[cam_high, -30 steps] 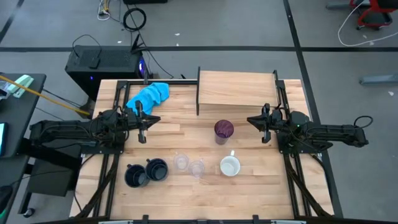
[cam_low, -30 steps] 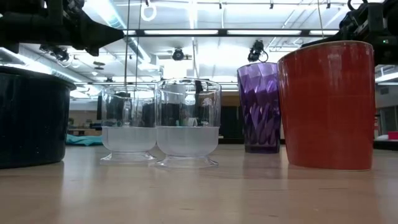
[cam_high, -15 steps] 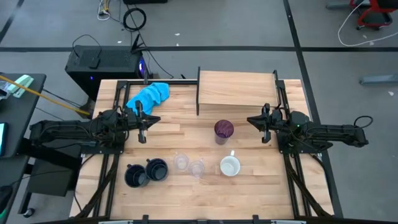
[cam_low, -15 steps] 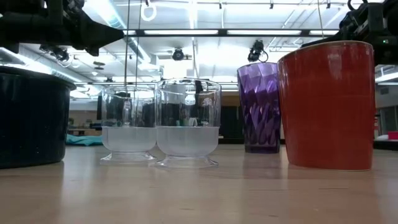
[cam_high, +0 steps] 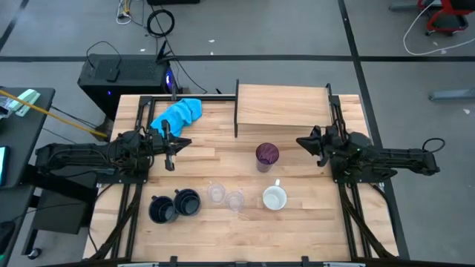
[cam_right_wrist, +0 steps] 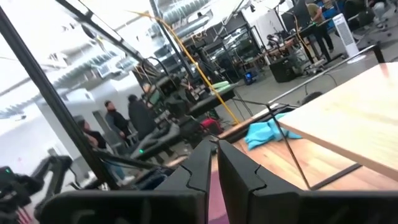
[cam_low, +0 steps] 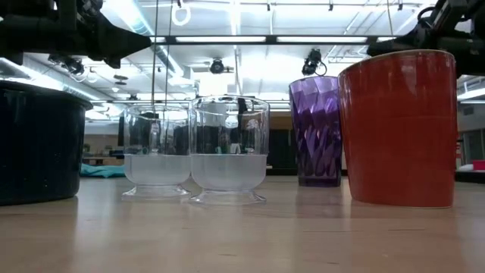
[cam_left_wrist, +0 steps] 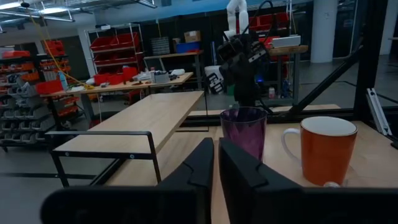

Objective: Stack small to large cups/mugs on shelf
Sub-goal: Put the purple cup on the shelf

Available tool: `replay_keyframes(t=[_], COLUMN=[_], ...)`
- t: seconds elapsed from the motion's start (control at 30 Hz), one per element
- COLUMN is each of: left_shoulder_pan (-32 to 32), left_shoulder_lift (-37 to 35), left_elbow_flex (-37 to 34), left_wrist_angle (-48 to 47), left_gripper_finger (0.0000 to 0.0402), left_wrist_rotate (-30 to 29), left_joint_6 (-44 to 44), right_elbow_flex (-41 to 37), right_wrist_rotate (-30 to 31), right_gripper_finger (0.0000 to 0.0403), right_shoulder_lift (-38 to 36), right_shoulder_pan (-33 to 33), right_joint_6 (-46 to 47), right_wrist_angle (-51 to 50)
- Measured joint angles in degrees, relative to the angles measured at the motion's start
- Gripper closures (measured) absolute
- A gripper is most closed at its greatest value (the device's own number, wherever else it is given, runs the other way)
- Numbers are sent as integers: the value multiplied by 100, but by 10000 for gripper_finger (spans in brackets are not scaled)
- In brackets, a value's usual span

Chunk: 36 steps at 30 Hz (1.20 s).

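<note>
The purple tumbler (cam_high: 267, 156) stands upright on the table's middle, in front of the light-wood shelf (cam_high: 283, 106) with its thin black open-frame legs. The orange mug (cam_high: 274, 198), two clear glasses (cam_high: 217, 194) (cam_high: 234, 201) and two navy mugs (cam_high: 187, 202) (cam_high: 161, 210) stand in a row near the front edge. My left gripper (cam_high: 185, 142) is shut and empty, above the table left of the tumbler. My right gripper (cam_high: 300, 141) is shut and empty, right of the tumbler. The left wrist view shows the tumbler (cam_left_wrist: 244, 130) and the orange mug (cam_left_wrist: 326, 152) ahead.
A crumpled blue cloth (cam_high: 178, 113) lies at the far left, beside the shelf's legs. Dark frame rails (cam_high: 126, 200) run along both sides of the table. People stand in the room beyond the table (cam_right_wrist: 115, 118).
My right gripper has turned about its wrist and tipped a little, staying shut near the same place right of the tumbler. The cups and mugs have not moved.
</note>
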Motion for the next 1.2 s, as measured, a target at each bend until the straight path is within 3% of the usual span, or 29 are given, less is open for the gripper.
replay_keyframes(t=[0.3, 0.43, 0.57, 0.93, 1.2], left_shoulder_pan=[1, 1, 2, 1, 1], left_shoulder_lift=[-1, -1, -1, -1, -1], left_elbow_flex=[0, -1, -1, -1, 0], left_wrist_angle=[0, 1, 1, 1, -1], left_gripper_finger=[368, 363, 361, 371, 361], left_wrist_rotate=[-1, 0, 0, -1, -1], left_joint_6=[-2, -2, -2, -2, -2], right_elbow_flex=[2, 284, 851, 2926, 4050], right_wrist_rotate=[20, -84, -194, -152, -151], right_gripper_finger=[368, 368, 368, 364, 307], right_shoulder_lift=[13, 298, 1018, 3503, 4497], right_shoulder_pan=[0, 0, 0, 0, 0], right_joint_6=[25, 211, 181, -983, -1736], right_wrist_angle=[437, 179, -554, -2964, -4035])
